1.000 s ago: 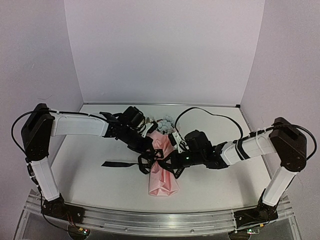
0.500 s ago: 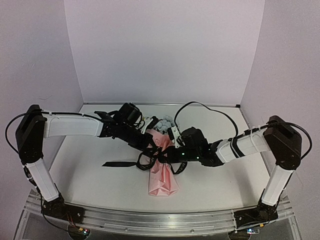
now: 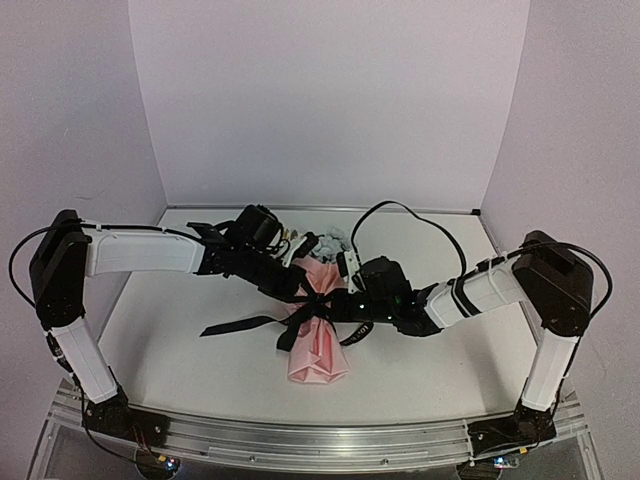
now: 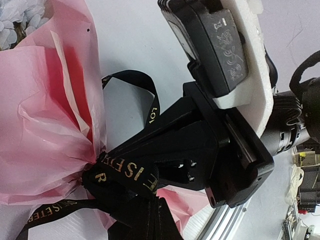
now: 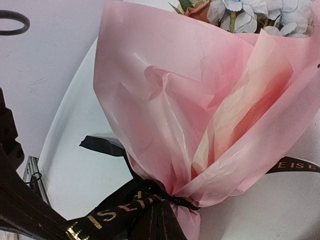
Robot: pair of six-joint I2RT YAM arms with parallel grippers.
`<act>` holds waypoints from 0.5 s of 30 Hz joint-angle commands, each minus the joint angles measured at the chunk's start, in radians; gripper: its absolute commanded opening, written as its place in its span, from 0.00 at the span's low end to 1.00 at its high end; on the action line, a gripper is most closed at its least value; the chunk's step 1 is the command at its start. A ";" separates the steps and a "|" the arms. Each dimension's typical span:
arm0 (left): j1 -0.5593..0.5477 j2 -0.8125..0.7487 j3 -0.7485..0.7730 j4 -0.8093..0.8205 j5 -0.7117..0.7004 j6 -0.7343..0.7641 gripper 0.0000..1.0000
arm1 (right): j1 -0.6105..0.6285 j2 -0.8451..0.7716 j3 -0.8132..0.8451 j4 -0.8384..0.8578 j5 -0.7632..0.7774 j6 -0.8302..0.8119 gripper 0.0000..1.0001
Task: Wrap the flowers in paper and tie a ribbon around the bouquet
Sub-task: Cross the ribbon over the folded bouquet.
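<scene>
The bouquet lies mid-table, its flowers (image 3: 326,243) pointing away from the arms and the pink paper's tail pointing toward the near edge. The black ribbon (image 3: 240,323) with gold lettering is knotted round the paper's narrow waist, with one tail trailing left on the table. My left gripper (image 3: 300,293) and right gripper (image 3: 333,303) meet at that knot from either side. In the left wrist view the lettered ribbon (image 4: 127,175) runs taut from the knot into my shut left gripper (image 4: 145,220). In the right wrist view the ribbon (image 5: 125,207) runs likewise into my shut right gripper (image 5: 157,225), under the paper (image 5: 165,100) and flowers (image 5: 250,12).
The right arm's black cable (image 3: 400,212) loops over the table behind the bouquet. An aluminium rail (image 3: 320,440) runs along the near edge. Lilac walls close in the back and both sides.
The loose ribbon loops at the bouquet's waist have drawn into a tight knot. The right arm has moved left toward the left gripper, and the bouquet's lower end has shifted slightly left.
</scene>
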State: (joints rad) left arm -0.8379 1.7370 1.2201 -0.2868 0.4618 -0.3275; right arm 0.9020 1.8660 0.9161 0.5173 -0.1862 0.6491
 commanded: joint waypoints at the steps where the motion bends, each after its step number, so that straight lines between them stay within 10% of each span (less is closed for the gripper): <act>1: 0.002 -0.017 0.029 0.018 0.018 -0.015 0.00 | -0.005 -0.038 0.015 0.052 0.018 0.021 0.00; 15: 0.057 -0.037 0.024 0.079 0.111 -0.116 0.00 | -0.007 -0.073 0.034 0.052 -0.003 0.037 0.00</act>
State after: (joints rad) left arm -0.8034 1.7370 1.2236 -0.2838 0.5128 -0.3985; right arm 0.8974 1.8547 0.9173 0.5284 -0.1880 0.6853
